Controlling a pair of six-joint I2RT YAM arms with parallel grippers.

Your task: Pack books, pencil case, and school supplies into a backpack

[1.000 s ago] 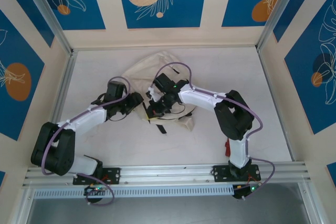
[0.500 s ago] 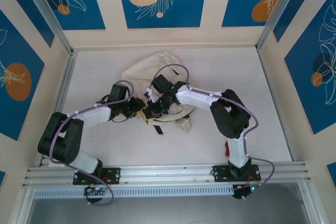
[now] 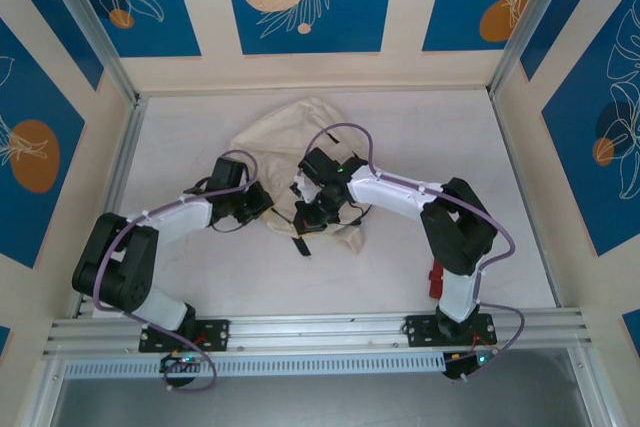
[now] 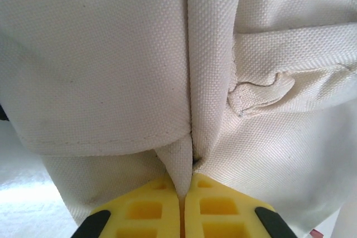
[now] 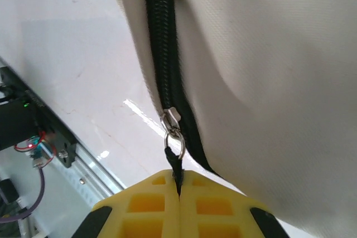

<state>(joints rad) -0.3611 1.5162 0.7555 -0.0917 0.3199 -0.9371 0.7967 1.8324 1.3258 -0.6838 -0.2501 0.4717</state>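
Observation:
The cream-white backpack (image 3: 290,137) lies crumpled on the white table, between my two arms. My left gripper (image 3: 266,205) is at its left side, shut on a fold of the cream fabric (image 4: 179,163), with the yellow fingertips (image 4: 150,193) pressed together on it. My right gripper (image 3: 305,219) is at the bag's near edge, shut on the dark zipper pull (image 5: 176,166). The pull hangs from a metal ring on the slider (image 5: 171,120) of the black zipper (image 5: 159,37). The books, pencil case and school supplies are hidden.
A small red object (image 3: 435,279) lies on the table next to the right arm's base. A dark strap (image 3: 303,245) sticks out from the backpack's near edge. Metal frame rails run along the left, right and near table edges.
The left gripper has shut on the backpack fabric. The right gripper, still holding the zipper pull, has shifted a little right and toward the near edge, and the bag's edge shifted with it.

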